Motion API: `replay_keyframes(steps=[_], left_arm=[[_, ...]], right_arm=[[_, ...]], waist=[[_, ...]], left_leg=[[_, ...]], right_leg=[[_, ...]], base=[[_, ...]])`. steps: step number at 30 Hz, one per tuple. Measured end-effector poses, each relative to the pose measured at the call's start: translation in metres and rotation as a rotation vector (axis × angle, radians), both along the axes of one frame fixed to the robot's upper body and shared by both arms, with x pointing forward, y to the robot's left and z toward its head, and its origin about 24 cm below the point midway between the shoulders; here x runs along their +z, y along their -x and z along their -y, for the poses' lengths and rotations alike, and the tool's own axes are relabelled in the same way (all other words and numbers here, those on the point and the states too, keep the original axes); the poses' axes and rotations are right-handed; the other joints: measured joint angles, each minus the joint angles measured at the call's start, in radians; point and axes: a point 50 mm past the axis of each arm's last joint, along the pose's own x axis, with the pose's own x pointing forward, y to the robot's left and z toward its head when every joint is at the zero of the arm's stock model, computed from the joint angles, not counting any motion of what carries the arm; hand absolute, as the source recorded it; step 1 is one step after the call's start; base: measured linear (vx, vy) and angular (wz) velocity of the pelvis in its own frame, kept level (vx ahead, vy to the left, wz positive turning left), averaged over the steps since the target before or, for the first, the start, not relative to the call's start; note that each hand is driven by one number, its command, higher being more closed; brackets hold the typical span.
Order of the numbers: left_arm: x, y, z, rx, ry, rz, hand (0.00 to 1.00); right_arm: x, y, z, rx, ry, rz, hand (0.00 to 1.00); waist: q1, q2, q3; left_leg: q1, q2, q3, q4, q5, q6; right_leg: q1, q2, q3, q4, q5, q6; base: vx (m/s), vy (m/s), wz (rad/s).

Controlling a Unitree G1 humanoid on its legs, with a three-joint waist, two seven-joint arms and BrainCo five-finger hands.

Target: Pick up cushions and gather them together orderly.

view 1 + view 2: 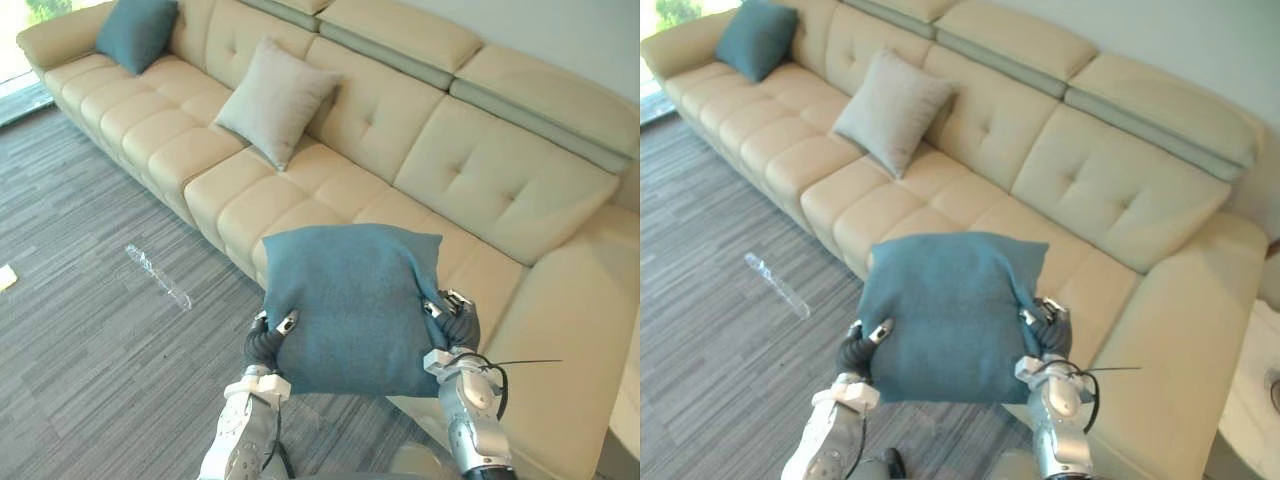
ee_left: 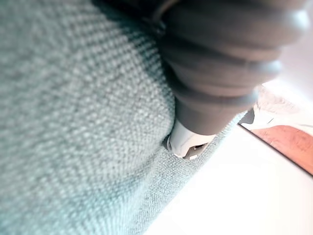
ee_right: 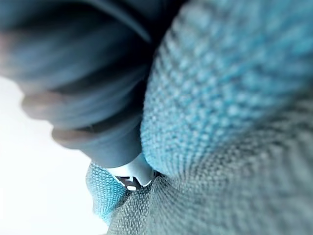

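Both robot hands raised, thumbs clamped

Cushion: teal cushion of coarse woven cloth, seen very close, bulging across most of the frame.
Hand: right hand, its dark ribbed cover lying against the cushion's side.
Contact: one silver finger digs into the cloth, which puckers around it.
Behind: a plain pale background.

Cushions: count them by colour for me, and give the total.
Teal: 2, the held cushion pinched between the left hand and right hand, and the far cushion at the sofa's end.
Beige: 1, the beige cushion.
Total: 3.
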Motion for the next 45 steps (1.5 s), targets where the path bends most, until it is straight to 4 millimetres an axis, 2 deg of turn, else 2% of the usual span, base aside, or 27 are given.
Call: replay_keyframes(steps=[1,3,4,5,7,9,10,12,14,16,17,19,20,21,23,25,28,30,31,32,33,34,36,38,39,42,45], left_arm=[[0.002,-0.002,0.002,-0.005,-0.001,0.011,1.00],[0.009,-0.003,0.006,-0.023,0.006,0.036,1.00],[0.014,-0.003,0.011,-0.043,0.003,0.061,1.00],[0.015,-0.003,0.016,-0.048,0.022,0.064,1.00],[0.020,-0.004,0.021,-0.058,0.032,0.086,1.00],[0.021,-0.004,0.023,-0.062,0.034,0.092,1.00],[0.022,-0.003,0.025,-0.072,0.037,0.095,1.00],[0.028,-0.001,0.028,-0.081,0.051,0.119,1.00],[0.035,-0.001,0.028,-0.083,0.064,0.157,1.00],[0.037,0.000,0.027,-0.081,0.068,0.166,1.00],[0.036,0.001,0.027,-0.081,0.067,0.164,1.00],[0.035,0.003,0.025,-0.077,0.064,0.159,1.00],[0.034,0.004,0.025,-0.075,0.064,0.156,1.00],[0.030,0.007,0.020,-0.074,0.040,0.140,1.00],[0.029,0.009,0.020,-0.075,0.036,0.131,1.00],[0.026,0.012,0.018,-0.071,0.034,0.115,1.00],[0.025,0.012,0.018,-0.070,0.034,0.113,1.00],[0.025,0.013,0.018,-0.069,0.034,0.110,1.00],[0.025,0.012,0.017,-0.063,0.033,0.113,1.00],[0.026,0.012,0.014,-0.051,0.031,0.120,1.00],[0.026,0.011,0.012,-0.040,0.029,0.125,1.00],[0.025,0.011,0.009,-0.026,0.024,0.124,1.00],[0.023,0.010,0.006,-0.016,0.017,0.117,1.00],[0.019,0.007,0.008,-0.024,0.013,0.103,1.00],[0.017,0.005,0.011,-0.038,0.009,0.092,1.00],[0.015,0.006,0.015,-0.055,0.013,0.075,1.00],[0.014,0.006,0.017,-0.055,0.021,0.068,1.00]], right_arm=[[0.002,0.000,0.002,-0.006,-0.001,0.007,1.00],[0.006,0.006,0.005,-0.018,0.004,0.023,1.00],[0.010,0.017,0.008,-0.037,0.000,0.037,1.00],[0.012,0.022,0.011,-0.050,-0.010,0.047,1.00],[0.023,0.029,0.015,-0.070,-0.002,0.088,1.00],[0.039,0.035,0.017,-0.078,0.009,0.155,1.00],[0.048,0.037,0.018,-0.085,0.014,0.194,1.00],[0.058,0.039,0.018,-0.090,0.020,0.246,1.00],[0.062,0.039,0.017,-0.091,0.021,0.267,1.00],[0.063,0.038,0.017,-0.093,0.017,0.271,1.00],[0.062,0.038,0.017,-0.096,0.014,0.269,1.00],[0.059,0.036,0.015,-0.090,0.011,0.258,1.00],[0.057,0.036,0.015,-0.087,0.012,0.249,1.00],[0.045,0.034,0.011,-0.084,-0.008,0.198,1.00],[0.039,0.037,0.009,-0.081,-0.013,0.166,1.00],[0.039,0.037,0.008,-0.073,-0.012,0.162,1.00],[0.039,0.037,0.008,-0.069,-0.010,0.162,1.00],[0.039,0.038,0.008,-0.065,-0.009,0.160,1.00],[0.039,0.036,0.007,-0.061,-0.010,0.163,1.00],[0.040,0.033,0.005,-0.050,-0.008,0.170,1.00],[0.041,0.029,0.002,-0.038,-0.005,0.175,1.00],[0.040,0.023,-0.001,-0.021,0.010,0.172,1.00],[0.032,0.014,-0.003,-0.010,0.012,0.143,1.00],[0.023,0.009,-0.001,-0.008,0.020,0.107,1.00],[0.020,0.008,0.004,-0.015,0.037,0.087,1.00],[0.014,0.010,0.009,-0.021,0.051,0.050,1.00],[0.015,0.012,0.010,-0.026,0.053,0.051,1.00]], waist=[[-0.003,0.010,0.007],[-0.011,0.024,0.015],[-0.026,0.019,0.011],[-0.019,0.049,0.008],[-0.014,0.061,0.010],[0.007,0.060,0.010],[0.022,0.054,0.009],[0.038,0.051,0.007],[0.053,0.051,0.007],[0.064,0.049,0.008],[0.075,0.047,0.009],[0.090,0.049,0.000],[0.093,0.057,-0.005],[0.093,0.040,-0.023],[0.083,0.022,-0.033],[0.084,-0.005,-0.048],[0.082,-0.008,-0.050],[0.090,-0.007,-0.051],[0.111,-0.004,-0.051],[0.116,-0.003,-0.051],[0.114,-0.006,-0.050],[0.107,-0.007,-0.048],[0.103,0.000,-0.050],[0.086,0.003,-0.057],[0.075,0.018,-0.053],[0.071,0.040,-0.056],[0.075,0.041,-0.031]], left_leg=[[0.017,-0.003,-0.014,0.003,-0.018,-0.007],[0.040,-0.007,-0.057,0.021,-0.044,-0.034],[0.057,-0.017,-0.100,0.046,-0.079,-0.059],[0.063,0.017,-0.115,0.083,-0.090,-0.070],[0.037,0.068,-0.112,0.219,-0.087,-0.071],[-0.067,0.143,-0.119,0.531,-0.038,-0.021],[-0.098,0.158,-0.112,0.610,-0.041,-0.024],[-0.133,0.161,-0.107,0.593,-0.062,-0.022],[-0.151,0.150,-0.115,0.499,-0.079,-0.026],[-0.170,0.092,-0.205,0.362,-0.085,-0.034],[-0.175,0.064,-0.262,0.310,-0.081,-0.041],[-0.176,-0.018,-0.453,0.189,-0.042,-0.081],[-0.177,-0.021,-0.498,0.160,0.000,-0.094],[-0.169,-0.035,-0.457,0.210,0.019,-0.081],[-0.168,-0.033,-0.381,0.256,-0.023,-0.052],[-0.165,-0.040,-0.292,0.271,-0.033,-0.039],[-0.155,-0.056,-0.263,0.289,-0.033,-0.039],[-0.136,-0.053,-0.237,0.286,-0.036,-0.034],[-0.107,-0.038,-0.200,0.246,-0.036,-0.032],[-0.080,-0.026,-0.161,0.196,-0.035,-0.021],[-0.067,-0.026,-0.138,0.172,-0.033,-0.015],[-0.049,-0.022,-0.101,0.154,-0.032,-0.013],[-0.034,-0.007,-0.059,0.148,-0.042,-0.016],[-0.044,-0.002,-0.067,0.141,-0.044,-0.036],[-0.045,-0.002,-0.100,0.120,-0.026,-0.042],[-0.051,0.036,-0.127,0.091,0.011,-0.055],[-0.048,0.074,-0.156,0.175,0.014,-0.061]], right_leg=[[-0.028,0.042,-0.013,-0.037,0.005,-0.007],[-0.043,0.081,0.003,-0.102,0.040,-0.035],[-0.031,0.073,0.004,-0.132,0.114,-0.108],[-0.015,0.077,-0.047,-0.098,0.080,-0.113],[0.044,0.101,-0.076,-0.098,0.035,-0.131],[0.150,0.143,-0.054,-0.148,0.011,-0.157],[0.199,0.149,-0.033,-0.172,0.004,-0.165],[0.249,0.148,0.012,-0.193,0.002,-0.169],[0.292,0.146,0.073,-0.218,0.000,-0.172],[0.332,0.139,0.182,-0.235,-0.001,-0.170],[0.346,0.135,0.227,-0.234,-0.007,-0.160],[0.359,0.124,0.347,-0.210,-0.066,-0.101],[0.356,0.132,0.377,-0.197,-0.085,-0.076],[0.342,0.123,0.449,-0.168,-0.115,-0.045],[0.326,0.109,0.509,-0.148,-0.111,-0.035],[0.297,0.081,0.577,-0.150,-0.084,0.020],[0.269,0.063,0.608,-0.145,-0.044,0.068],[0.243,0.052,0.569,-0.143,-0.011,0.090],[0.223,0.039,0.469,-0.144,0.014,0.078],[0.200,0.010,0.315,-0.135,0.024,0.055],[0.181,-0.015,0.196,-0.114,0.017,0.041],[0.159,-0.056,0.027,-0.080,0.001,0.009],[0.151,-0.083,-0.117,-0.083,0.000,-0.030],[0.160,-0.070,-0.147,-0.122,0.000,-0.028],[0.170,-0.048,-0.146,-0.161,0.016,-0.037],[0.207,0.015,-0.166,-0.277,0.077,-0.056],[0.272,0.051,-0.171,-0.310,0.087,-0.068]], base=[[0.30,-0.022,0.49],[0.37,-0.091,0.76],[0.40,-0.141,1.02],[0.46,-0.149,0.96],[0.44,-0.145,0.45],[0.53,-0.120,-0.04],[0.55,-0.040,-0.37],[0.40,0.020,-0.57],[0.32,0.120,-0.76],[0.31,0.255,-0.94],[0.26,0.332,-1.20],[0.29,0.391,-1.58],[0.25,0.386,-1.68],[0.18,0.311,-1.31],[0.16,0.368,-1.21],[0.13,0.388,-1.23],[0.04,0.224,-0.82],[0.00,0.110,-0.88],[-0.04,0.095,-1.13],[-0.07,0.057,-1.14],[-0.10,0.012,-1.05],[-0.12,-0.057,-0.96],[-0.12,-0.132,-0.78],[-0.07,-0.158,-0.22],[-0.02,-0.110,-0.07],[0.04,-0.161,-0.06],[0.09,-0.139,0.03]])
